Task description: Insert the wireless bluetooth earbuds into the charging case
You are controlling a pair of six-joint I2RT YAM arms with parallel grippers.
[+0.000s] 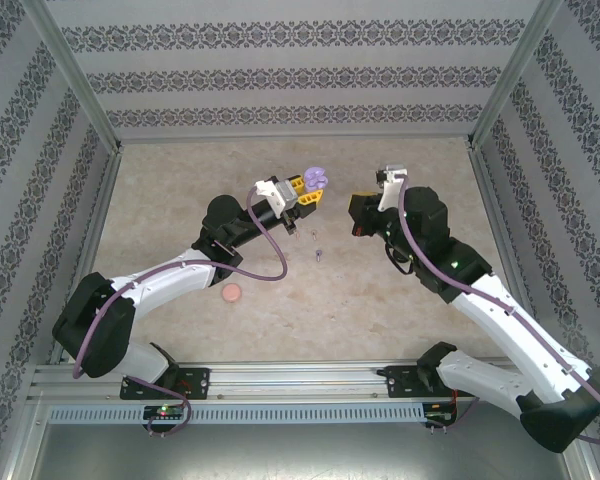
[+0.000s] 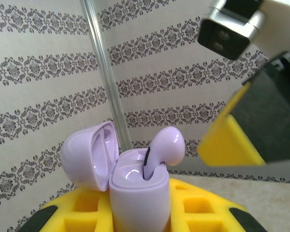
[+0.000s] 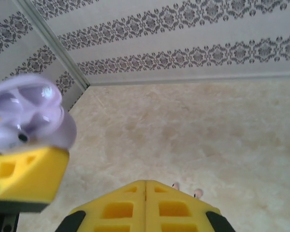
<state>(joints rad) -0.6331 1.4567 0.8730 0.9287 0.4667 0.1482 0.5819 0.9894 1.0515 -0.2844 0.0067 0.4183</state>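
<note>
Patterned walls [image 1: 280, 80] are closing in a pale marbled desk [image 1: 400, 300]. Above its middle the left claw [image 1: 308, 193] is gripping a purple case [image 2: 135, 188] upright between its yellow pads, with the lid [image 2: 89, 154] thrown open to one side. A purple earbud [image 2: 165, 146] is standing in one well with its stem down inside, but its rounded head is riding well above the rim, so to my eye it is not seated yet. The well beside it is looking empty. The right claw [image 3: 145, 186] is hovering just beside the case, its fingers pressed together and nothing showing between them. The job now, I reckon, is pushing that bud home. The closed tip should be coming down on the head, straight along the stem and gently, while the left claw is holding the case level and steady. A sideways nudge is risking tipping the bud out or twisting the case in the pads. Two pink earbuds [image 3: 198, 193] are lying on the desk well below the claws, and a pink disc [image 1: 231, 293] is sitting near the left arm.
</note>
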